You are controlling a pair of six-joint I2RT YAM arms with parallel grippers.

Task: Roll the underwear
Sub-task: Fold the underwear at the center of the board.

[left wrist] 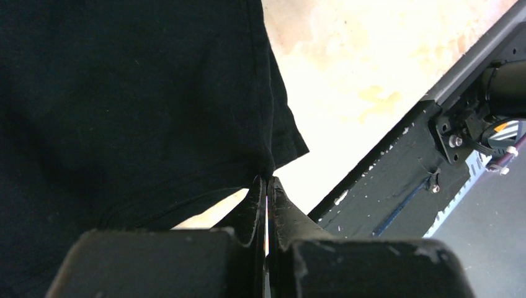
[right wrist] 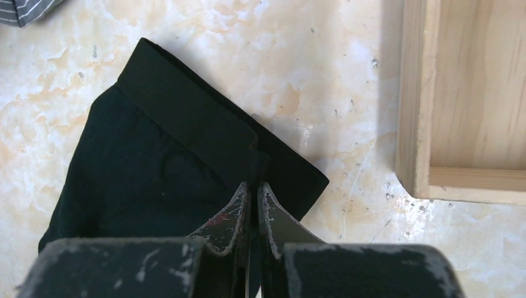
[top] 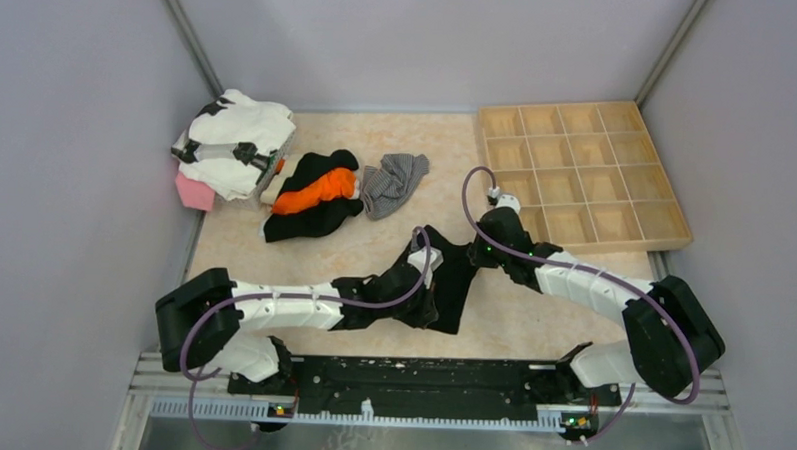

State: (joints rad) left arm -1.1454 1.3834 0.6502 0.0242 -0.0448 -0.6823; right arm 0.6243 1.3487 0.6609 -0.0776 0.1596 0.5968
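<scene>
Currently, the black underwear (top: 457, 285) sits at table (top: 273, 253) ctr-front, spread btwn the two arms and just ahead of their bases. Whether it rests flat or is raised off the surface: cannot tell.

Left gripper (left wrist: 267, 186): fingers pressed together, w/ a lower corner of the black cloth pinched at the tips. Rest of the garment fills the upper left of that wrist view. Bare marble-pattern top and the dark base rail (left wrist: 384, 192) lie to the right.

Right gripper (right wrist: 253, 189): fingers nearly closed, only a thin slit btwn them, clamped on the garment at its waistband (right wrist: 186, 118). The band runs diagonally and its far end lies on the table. The corner of the wooden tray (top: 598, 184) is near this gripper's right side, not touching the cloth.

Grey striped underwear (top: 394, 182): crumpled, farther back on the table, apart from both grippers and from the black piece. No contact.

Other items, rear left:
- Black-and-orange garment (top: 318, 190), bunched, just beside the grey one.
- White-and-black cloth pile (top: 237, 139) by the left wall.
- Pink item (top: 193, 192) at the pile's near-left edge; type unclear.

Tray compartments: no cloth seen inside.
</scene>
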